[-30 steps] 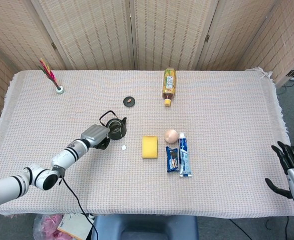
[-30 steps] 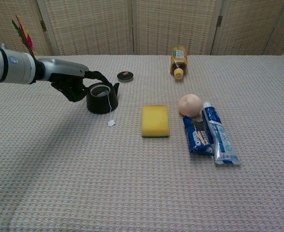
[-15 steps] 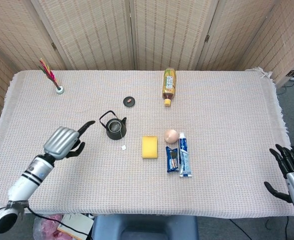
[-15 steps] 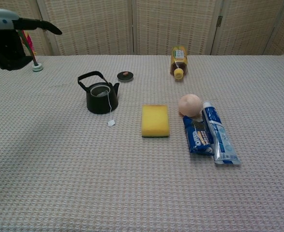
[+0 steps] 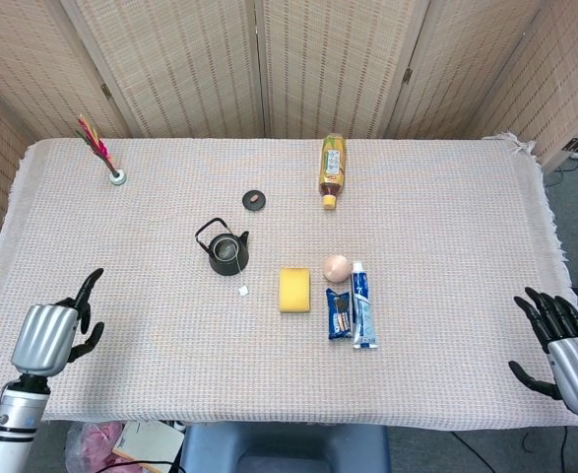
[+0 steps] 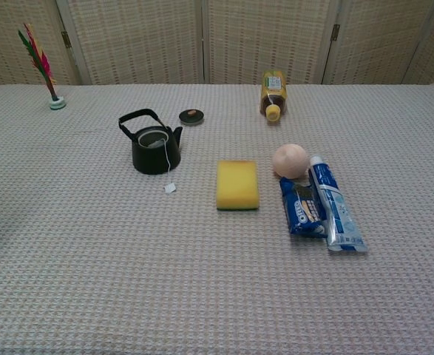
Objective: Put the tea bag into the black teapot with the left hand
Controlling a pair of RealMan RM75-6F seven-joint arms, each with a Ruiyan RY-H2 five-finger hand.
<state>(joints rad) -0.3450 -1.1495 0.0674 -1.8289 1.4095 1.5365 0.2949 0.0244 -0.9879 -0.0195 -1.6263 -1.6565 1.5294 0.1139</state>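
The black teapot (image 5: 225, 252) (image 6: 154, 148) stands left of the table's middle with its lid off. The tea bag (image 6: 158, 143) lies inside it; its string runs over the rim and the small white tag (image 5: 243, 291) (image 6: 170, 188) lies on the cloth in front. My left hand (image 5: 50, 333) hangs at the table's front left edge, far from the pot, fingers apart and empty. My right hand (image 5: 562, 347) is off the front right corner, fingers spread and empty. Neither hand shows in the chest view.
The teapot's lid (image 5: 255, 200) lies behind the pot. A yellow sponge (image 5: 293, 289), an egg (image 5: 336, 266), a toothpaste tube (image 5: 362, 304) and a blue packet (image 5: 340, 313) lie mid-table. A bottle (image 5: 331, 168) lies at the back, a feathered shuttlecock (image 5: 104, 154) at the back left.
My left hand has let go at the teapot and drawn back to the front left edge, leaving the chest view. The tea bag stays in the pot. My right hand barely shifted.
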